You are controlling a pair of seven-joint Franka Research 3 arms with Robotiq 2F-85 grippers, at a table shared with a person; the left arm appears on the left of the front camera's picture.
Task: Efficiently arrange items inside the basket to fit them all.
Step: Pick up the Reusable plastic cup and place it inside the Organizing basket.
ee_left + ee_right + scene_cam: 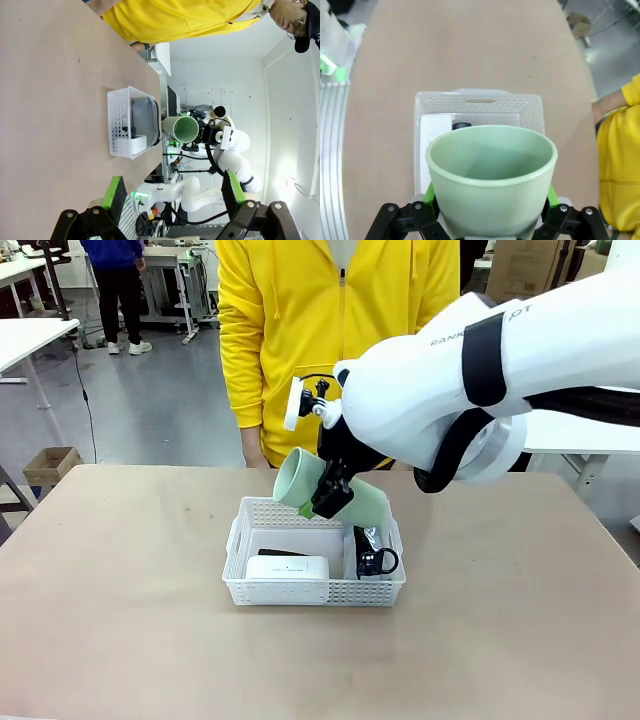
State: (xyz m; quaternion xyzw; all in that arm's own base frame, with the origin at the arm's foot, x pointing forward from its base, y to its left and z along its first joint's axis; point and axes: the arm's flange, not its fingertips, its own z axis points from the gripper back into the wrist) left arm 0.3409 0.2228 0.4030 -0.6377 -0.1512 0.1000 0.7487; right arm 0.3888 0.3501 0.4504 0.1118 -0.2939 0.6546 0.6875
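At the left end of the basket point(315, 592), against its near wall, the white box point(288, 568) is seen lying flat, with a dark thing, likely the stapler point(283, 553), just behind it. Further right in the basket, the black strap point(375, 561) of the pouch is curled by the right wall; in the left wrist view the grey pouch point(145, 119) is seen standing against a long wall of the basket.

Above the basket's far edge the cup point(330, 495) is held clear of everything, tilted on its side with its mouth turned toward the basket's left. It is clamped between the fingers of the right claw point(328, 502), whose green pads press its sides around the middle, as the right wrist view shows. From that view the basket lies straight ahead of and below the cup's mouth.

The left claw point(172, 192) is spread wide with nothing in it, well away from the basket, so the right arm is plainly the nearer one.

The coming move is judged to turn on this: free room in the basket lies along the far wall, behind the box, directly under the cup. The cup's long axis would have to be brought upright, or laid along that gap.
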